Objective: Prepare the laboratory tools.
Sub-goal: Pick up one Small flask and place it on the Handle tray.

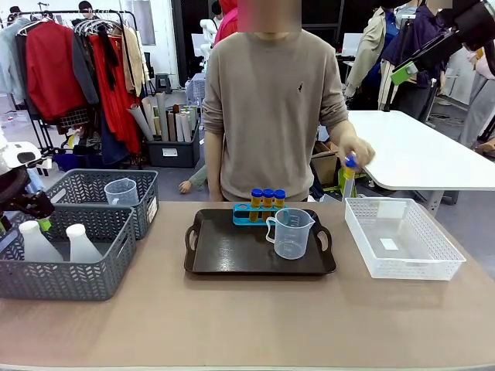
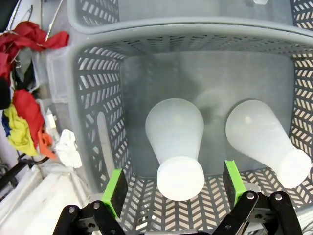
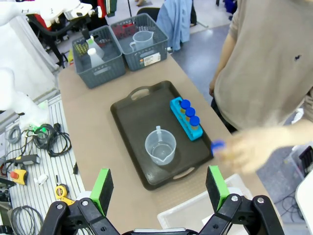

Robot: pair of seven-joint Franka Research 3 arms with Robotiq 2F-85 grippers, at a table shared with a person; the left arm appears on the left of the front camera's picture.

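Observation:
Two frosted white conical flasks (image 1: pixel 80 242) (image 2: pixel 177 139) stand in the front grey basket (image 1: pixel 93 282). My left gripper (image 1: pixel 39 219) (image 2: pixel 174 188) hangs open over that basket, its green pads either side of the left flask's top and apart from it. Three blue-capped tubes (image 1: pixel 267 199) of yellow liquid stand in a blue rack (image 3: pixel 187 119) on the dark tray (image 1: pixel 224 255). A clear beaker (image 1: pixel 291 232) (image 3: pixel 160 147) stands beside them. The person's hand holds another tube (image 1: pixel 350 166) (image 3: pixel 217 145) over the table's far right. My right gripper (image 1: pixel 402 73) (image 3: pixel 159 188) is open, high up to the right of the tray.
A second grey basket (image 1: pixel 147 193) behind the first holds another clear beaker (image 1: pixel 121 191). A white mesh basket (image 1: pixel 433 267) sits right of the tray. The person stands at the far edge. Cables and tools lie on a white surface beside the table in the right wrist view.

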